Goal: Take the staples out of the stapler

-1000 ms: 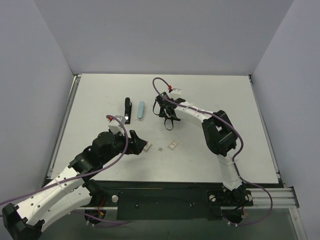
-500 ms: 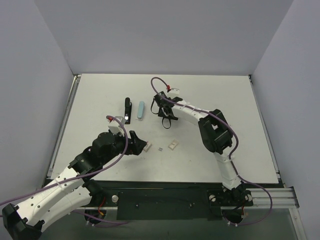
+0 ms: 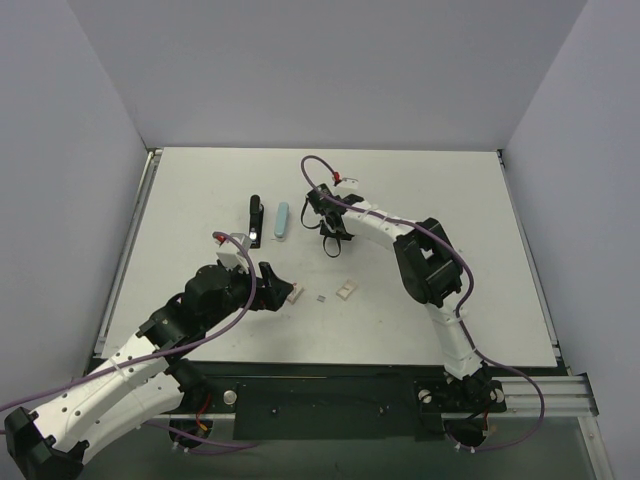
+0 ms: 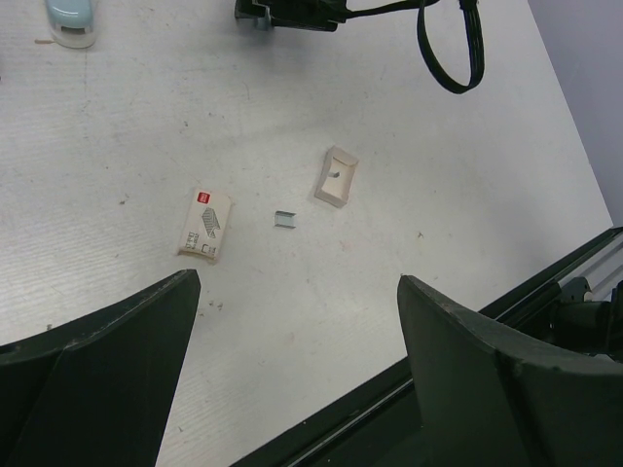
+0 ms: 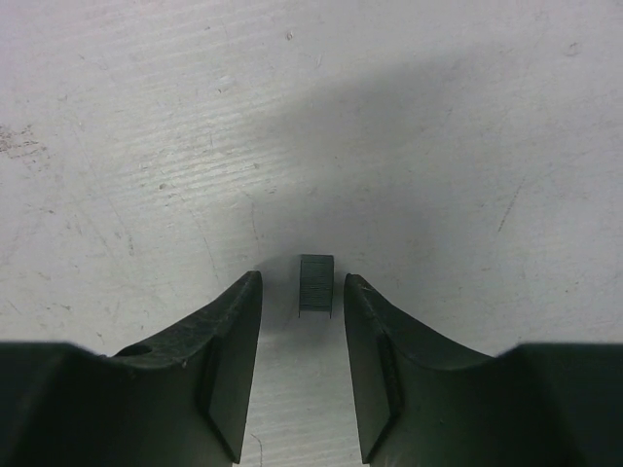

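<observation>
Stapler (image 3: 255, 218): black and slim, lying on the far-left part of the bench (image 3: 450, 190), its length running away from the arms. The top view is too small to tell whether it is hinged open. No end effector touches it.

Just beside it on the right, with a narrow gap, lies a light-blue bar (image 3: 283, 220), roughly parallel to it.

Right end effector (image 5: 302, 279): positioned to the right of the blue bar, low over the bench. Its fingers (image 5: 234, 350) stand partly drawn in on either side of a staple strip (image 5: 315, 284). The strip lies flat on the bench between them. A sliver of bench shows on each side of the strip, so no contact is confirmed and nothing is pinched.

Nearer the arms, three small items lie in a loose row on the bench, all apart from each other:
- a closed white staple box (image 4: 205, 224) with a red label
- a short staple piece (image 4: 284, 220)
- an open cardboard tray (image 4: 336, 178)

Left end effector (image 4: 297, 280): held above the bench at the left end of that row, closest to the staple box. Its fingers are spread wide and it holds nothing.
</observation>
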Motion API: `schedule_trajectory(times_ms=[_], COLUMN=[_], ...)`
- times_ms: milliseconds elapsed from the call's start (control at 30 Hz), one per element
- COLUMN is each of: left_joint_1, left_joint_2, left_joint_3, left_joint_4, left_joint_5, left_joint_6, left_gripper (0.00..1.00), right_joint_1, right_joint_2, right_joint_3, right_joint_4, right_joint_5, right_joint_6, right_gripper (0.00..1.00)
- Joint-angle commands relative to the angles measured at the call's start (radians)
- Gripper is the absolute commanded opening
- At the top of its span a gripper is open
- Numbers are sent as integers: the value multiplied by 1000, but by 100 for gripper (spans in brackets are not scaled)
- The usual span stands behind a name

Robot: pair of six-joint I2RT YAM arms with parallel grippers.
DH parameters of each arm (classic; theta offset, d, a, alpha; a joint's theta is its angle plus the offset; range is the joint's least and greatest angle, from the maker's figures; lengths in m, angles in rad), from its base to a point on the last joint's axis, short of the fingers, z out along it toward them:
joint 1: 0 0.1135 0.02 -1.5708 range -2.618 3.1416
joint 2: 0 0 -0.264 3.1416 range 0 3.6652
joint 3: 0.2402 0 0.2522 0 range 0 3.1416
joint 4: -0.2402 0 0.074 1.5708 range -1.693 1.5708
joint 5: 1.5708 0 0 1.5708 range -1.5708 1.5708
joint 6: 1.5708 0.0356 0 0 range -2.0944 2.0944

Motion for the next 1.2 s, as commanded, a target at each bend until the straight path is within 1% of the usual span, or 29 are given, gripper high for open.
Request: schedule_trajectory(times_ms=[0, 267, 333, 467, 700, 833, 900, 1000, 1033, 1167], left_joint_1=[-5, -5, -5, -7, -5, -5, -7, -5, -7, -7], left_joint_2=[-11, -15, -9, -11, -35, -55, -61, -68, -72, -78], left_joint_3=[1, 1, 2, 7, 10, 11, 13, 16, 17, 28], left_joint_4=[34, 33, 33, 25, -1, -21, -27, -41, -45, -81], left_joint_5=[-2, -1, 4, 5, -1, -5, -5, -5, -8, -22], left_joint_6=[4, 4, 4, 3, -5, -11, -14, -16, -16, -10], left_gripper=[94, 94, 94, 94, 94, 94, 94, 94, 94, 94], right_joint_1=[1, 1, 1, 10, 42, 65, 74, 77, 77, 77], right_joint_2=[24, 27, 24, 3, -118, -212, -264, -371, -396, -489], right_joint_3=[27, 27, 25, 12, -62, -136, -209, -303, -355, -458], right_joint_4=[-52, -55, -55, -55, -51, -32, -28, 3, 15, 41], right_joint_5=[5, 5, 5, 23, 62, 66, 71, 51, 30, -64], right_joint_6=[7, -8, -16, -44, -99, -162, -177, -194, -214, -294], right_gripper=[33, 19, 13, 7, 5, 5, 5, 5, 5, 5])
